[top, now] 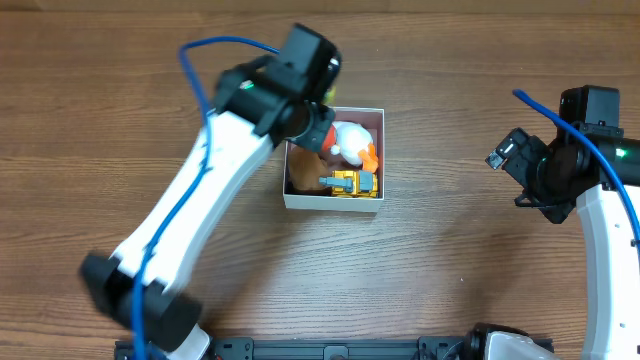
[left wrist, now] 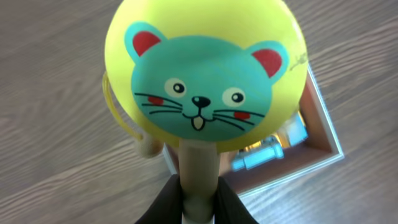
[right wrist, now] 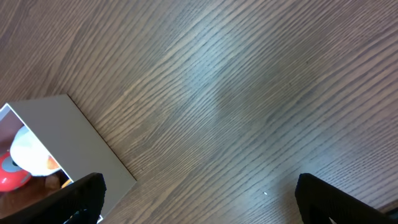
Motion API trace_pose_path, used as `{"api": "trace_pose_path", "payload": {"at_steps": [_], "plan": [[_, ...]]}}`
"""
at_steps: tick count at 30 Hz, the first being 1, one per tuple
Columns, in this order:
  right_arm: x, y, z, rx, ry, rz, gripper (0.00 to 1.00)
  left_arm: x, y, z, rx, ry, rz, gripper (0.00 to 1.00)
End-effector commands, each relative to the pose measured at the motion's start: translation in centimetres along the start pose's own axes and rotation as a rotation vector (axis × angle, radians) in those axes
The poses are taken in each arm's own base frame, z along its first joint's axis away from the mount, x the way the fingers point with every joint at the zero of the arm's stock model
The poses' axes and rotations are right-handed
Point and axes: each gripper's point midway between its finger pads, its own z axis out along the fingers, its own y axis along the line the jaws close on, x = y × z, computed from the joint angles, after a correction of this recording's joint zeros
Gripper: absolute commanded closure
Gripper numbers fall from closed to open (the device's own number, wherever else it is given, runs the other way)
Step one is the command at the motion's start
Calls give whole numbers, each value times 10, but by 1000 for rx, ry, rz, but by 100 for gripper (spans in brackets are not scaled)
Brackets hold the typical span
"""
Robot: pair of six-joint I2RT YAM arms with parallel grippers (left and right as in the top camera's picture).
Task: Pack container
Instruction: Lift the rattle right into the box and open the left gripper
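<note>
The container (top: 372, 116) is a white-walled square box with a pink-mauve inside, at the table's middle. It holds a white and orange toy (top: 350, 142) and a yellow toy truck (top: 355, 183). My left gripper (left wrist: 200, 205) is shut on the wooden handle of a yellow rattle drum with a teal cat face (left wrist: 205, 74), held above the container's left edge (left wrist: 323, 118). In the overhead view the left gripper (top: 308, 125) hides the drum. My right gripper (right wrist: 199, 193) is open and empty over bare wood to the right of the container (right wrist: 68, 137); it shows in the overhead view (top: 520, 165).
The wooden table (top: 460, 280) surrounds the container. The left arm (top: 190, 210) crosses the table's left half diagonally. The right arm (top: 610, 220) stands at the right edge.
</note>
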Motion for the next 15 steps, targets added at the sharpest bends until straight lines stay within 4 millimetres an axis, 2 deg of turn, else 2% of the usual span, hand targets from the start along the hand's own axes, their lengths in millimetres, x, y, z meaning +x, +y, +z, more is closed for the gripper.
{"api": "trace_pose_path", "payload": {"at_steps": [1,4,8,11,15], "plan": [[-6,-1,-4,7,-25,0,0,12,-17,58,49,130,-14,82],[-5,-2,-4,8,-24,1,0,19,-33,85,113,188,-1,73],[-5,-2,-4,8,-24,1,0,26,-43,90,145,217,46,67],[-5,-2,-4,9,-23,1,0,28,-41,78,131,217,66,58],[-4,-2,-4,11,-20,1,0,19,-17,40,53,176,17,53]]}}
